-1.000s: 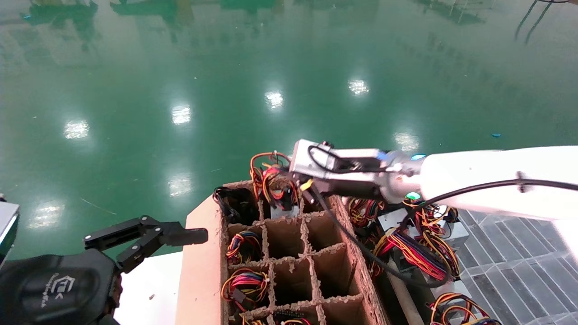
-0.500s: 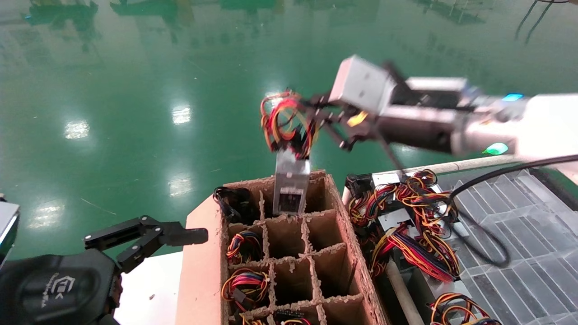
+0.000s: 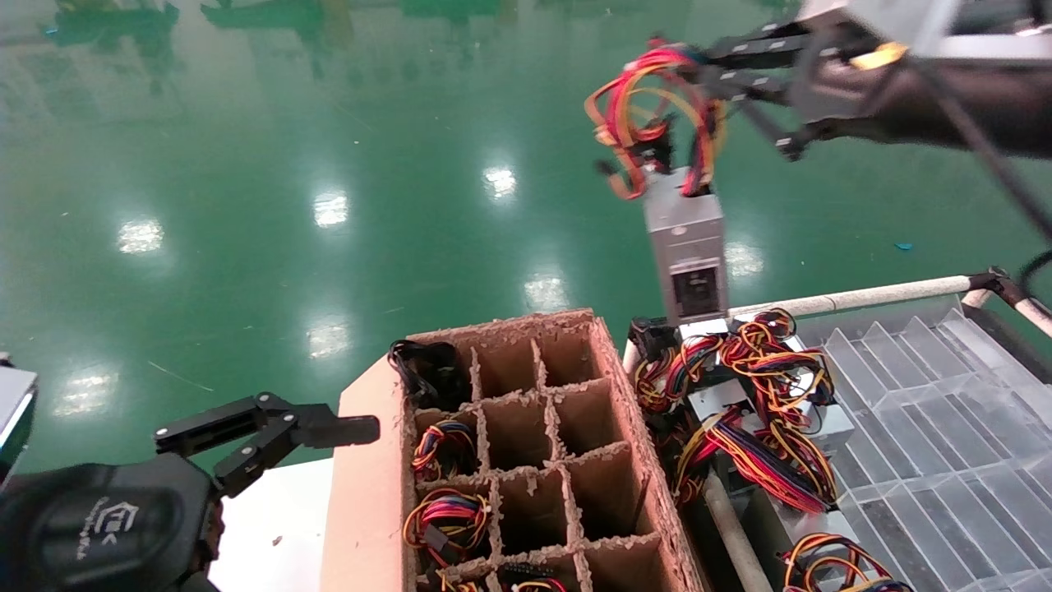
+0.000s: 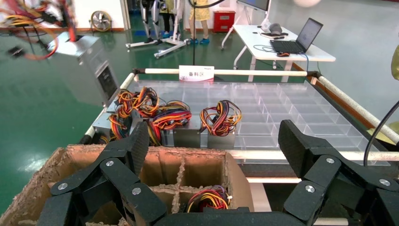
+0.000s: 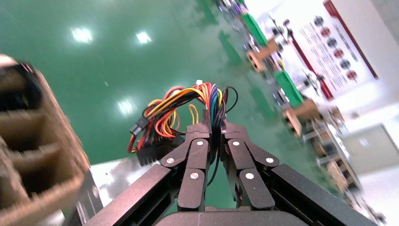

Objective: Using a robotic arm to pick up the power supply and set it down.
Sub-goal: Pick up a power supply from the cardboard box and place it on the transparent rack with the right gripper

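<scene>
The power supply, a silver-grey box with a black socket on its lower end, hangs in the air beyond the far right corner of the cardboard box. It dangles from its looped red, yellow and orange wires. My right gripper on the robotic arm is shut on those wires, as the right wrist view shows with the bundle pinched at the gripper. The left wrist view has the power supply at the upper left, off the tray's left edge. My left gripper stays parked, open, beside the box.
The cardboard box has divider cells, some holding wired units and one a black coiled cable bundle. A clear compartment tray to the right holds several more wired power supplies along its left side, with a white rail at its far edge.
The right arm has lifted the power supply by its wires out of a far cell of the cardboard box, up and to the right. The left arm has not moved.
</scene>
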Tool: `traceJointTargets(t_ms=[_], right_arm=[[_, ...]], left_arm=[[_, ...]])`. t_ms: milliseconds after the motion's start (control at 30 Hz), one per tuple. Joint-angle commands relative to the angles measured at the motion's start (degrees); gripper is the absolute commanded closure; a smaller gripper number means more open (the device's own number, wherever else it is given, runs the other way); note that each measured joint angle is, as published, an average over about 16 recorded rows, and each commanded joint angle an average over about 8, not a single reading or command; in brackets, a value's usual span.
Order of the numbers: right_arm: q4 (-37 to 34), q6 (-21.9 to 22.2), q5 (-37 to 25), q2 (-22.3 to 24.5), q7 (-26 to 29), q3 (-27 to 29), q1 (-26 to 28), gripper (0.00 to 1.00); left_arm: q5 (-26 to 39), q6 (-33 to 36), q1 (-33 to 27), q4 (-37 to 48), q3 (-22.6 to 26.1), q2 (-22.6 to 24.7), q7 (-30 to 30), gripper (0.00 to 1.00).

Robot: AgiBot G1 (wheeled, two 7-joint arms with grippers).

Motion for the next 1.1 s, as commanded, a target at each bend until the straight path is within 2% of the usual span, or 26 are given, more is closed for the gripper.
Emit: traceJointTargets(t_ms=[33, 533, 1100], right_arm=[[-0.09, -0.76, -0.01, 1.83, -0.31, 0.53, 0.61, 1.0], [-2.5, -2.9, 2.88, 15.02, -5.18, 4.94, -2.5, 1.0], [-7.59, -7.63, 7.99, 24.16, -13.36, 6.52, -9.31, 1.0]], left_arm=[[0.0, 0.0, 0.0, 0.0, 0.0, 0.0, 0.0, 0.0], [-0.02, -0.01, -0.01, 0.0, 0.03, -0.01, 0.01, 0.0], [-0.04, -0.02, -0.01, 0.0, 0.06, -0.02, 0.03, 0.0]])
